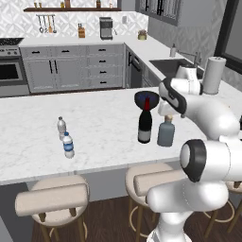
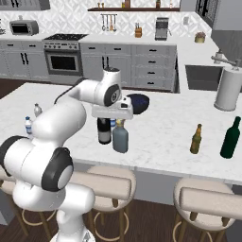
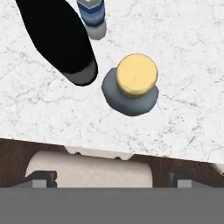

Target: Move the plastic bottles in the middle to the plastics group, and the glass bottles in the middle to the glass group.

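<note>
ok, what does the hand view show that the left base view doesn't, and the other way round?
Hand view alone: a small clear plastic bottle with a blue label, close beside the tall dark wine bottle. Left base view alone: two small clear water bottles with a blue and a grey cap on the counter's left, a dark blue bowl and a white paper-towel roll. Both: the wine bottle, the squat grey-blue bottle with a yellow stopper, the white marble counter and a padded beige stool.

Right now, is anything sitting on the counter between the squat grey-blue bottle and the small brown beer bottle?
No. In the right base view, bare marble counter separates the grey-blue bottle from the brown beer bottle.
</note>
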Tool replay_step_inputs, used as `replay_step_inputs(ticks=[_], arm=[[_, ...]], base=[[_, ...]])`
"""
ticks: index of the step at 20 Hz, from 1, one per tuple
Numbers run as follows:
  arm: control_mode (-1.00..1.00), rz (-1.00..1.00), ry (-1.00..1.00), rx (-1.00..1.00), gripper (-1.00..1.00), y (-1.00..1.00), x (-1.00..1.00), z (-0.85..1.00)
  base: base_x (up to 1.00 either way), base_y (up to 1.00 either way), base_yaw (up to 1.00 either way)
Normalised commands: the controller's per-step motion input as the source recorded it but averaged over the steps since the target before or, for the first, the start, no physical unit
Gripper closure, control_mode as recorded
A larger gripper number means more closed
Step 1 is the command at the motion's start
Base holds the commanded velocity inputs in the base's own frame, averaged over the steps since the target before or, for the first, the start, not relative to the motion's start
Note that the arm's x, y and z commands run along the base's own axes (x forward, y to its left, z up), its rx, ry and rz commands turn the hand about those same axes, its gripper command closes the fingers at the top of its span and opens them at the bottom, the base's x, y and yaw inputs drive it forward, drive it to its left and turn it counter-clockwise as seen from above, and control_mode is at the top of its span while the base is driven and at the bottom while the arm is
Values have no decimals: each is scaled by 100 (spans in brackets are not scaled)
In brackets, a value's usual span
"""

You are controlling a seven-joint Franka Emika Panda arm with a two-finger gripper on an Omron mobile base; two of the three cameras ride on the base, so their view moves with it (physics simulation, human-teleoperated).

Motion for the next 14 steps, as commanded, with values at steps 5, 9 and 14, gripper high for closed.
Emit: replay_step_inputs(ticks=[5, 9, 14], arm=[[-100, 3, 0, 0, -100, 0, 24, -32], [-100, 3, 0, 0, -100, 0, 16, -18], [-100, 2, 0, 0, -100, 0, 21, -10]], base=[[0, 0, 0], [0, 0, 0], [0, 0, 0]])
